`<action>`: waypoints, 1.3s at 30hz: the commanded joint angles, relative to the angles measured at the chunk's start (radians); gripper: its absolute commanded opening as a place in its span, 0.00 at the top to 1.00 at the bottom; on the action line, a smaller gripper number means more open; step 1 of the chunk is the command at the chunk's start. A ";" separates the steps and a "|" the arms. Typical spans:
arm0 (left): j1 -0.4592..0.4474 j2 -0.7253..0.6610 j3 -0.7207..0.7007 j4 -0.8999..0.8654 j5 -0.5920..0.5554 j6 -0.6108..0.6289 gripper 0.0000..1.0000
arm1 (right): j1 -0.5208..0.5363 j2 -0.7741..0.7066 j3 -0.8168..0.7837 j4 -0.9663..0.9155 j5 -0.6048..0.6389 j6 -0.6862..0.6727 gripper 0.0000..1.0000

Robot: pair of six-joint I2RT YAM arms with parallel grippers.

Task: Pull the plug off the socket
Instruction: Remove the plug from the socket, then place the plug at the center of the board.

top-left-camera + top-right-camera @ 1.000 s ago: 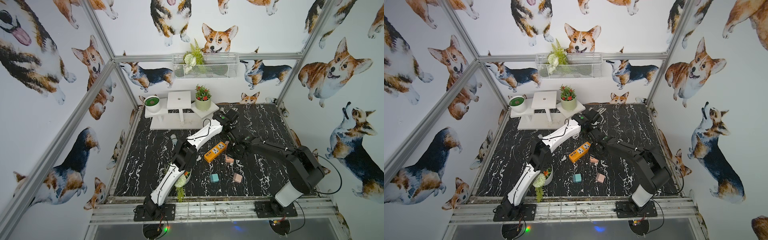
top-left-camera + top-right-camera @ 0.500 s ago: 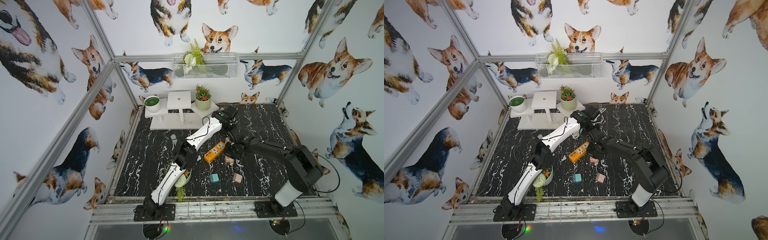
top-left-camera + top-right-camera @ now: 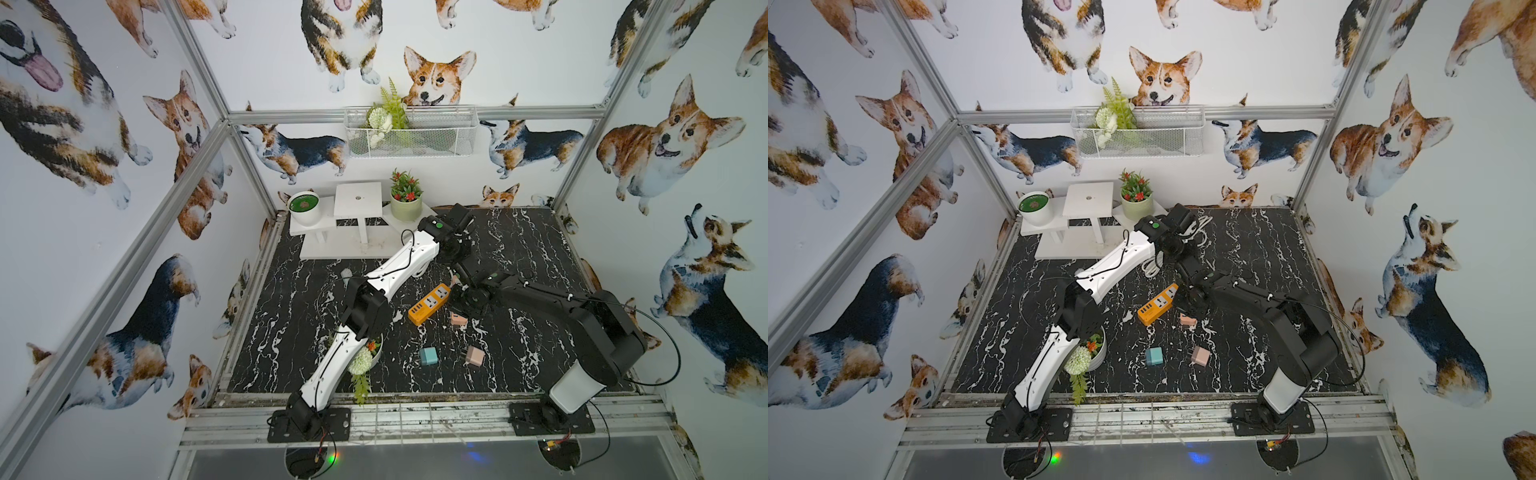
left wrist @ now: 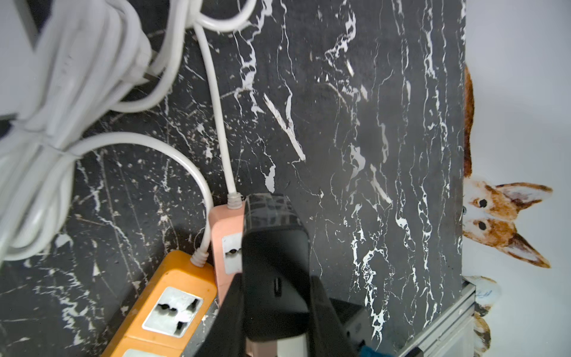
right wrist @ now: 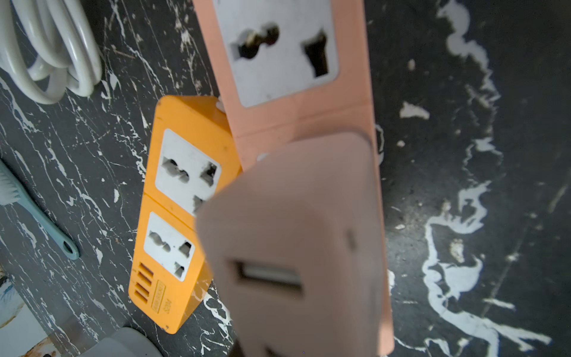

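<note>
Soft even light, faint shadows, top views sharp, pink plug (image 5: 293, 247) blurred close in right wrist view

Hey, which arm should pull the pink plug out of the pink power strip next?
Likely right. The right gripper sits at the pink plug, which fills its wrist view, while the left gripper is beside the pink strip, shut on a black plug.

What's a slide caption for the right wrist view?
Close-up: pink USB plug before pink power strip, orange power strip alongside.
</note>
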 commanded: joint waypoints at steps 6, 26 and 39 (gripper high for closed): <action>0.060 -0.177 -0.212 0.030 -0.073 0.027 1.00 | 0.002 -0.027 0.082 -0.253 0.085 -0.046 0.83; 0.295 -0.611 -1.064 0.390 0.149 0.051 1.00 | 0.002 -0.158 0.193 -0.286 0.033 -0.087 0.81; 0.405 -0.623 -1.369 0.635 0.259 0.064 0.96 | 0.002 -0.226 0.154 -0.306 0.029 -0.091 0.80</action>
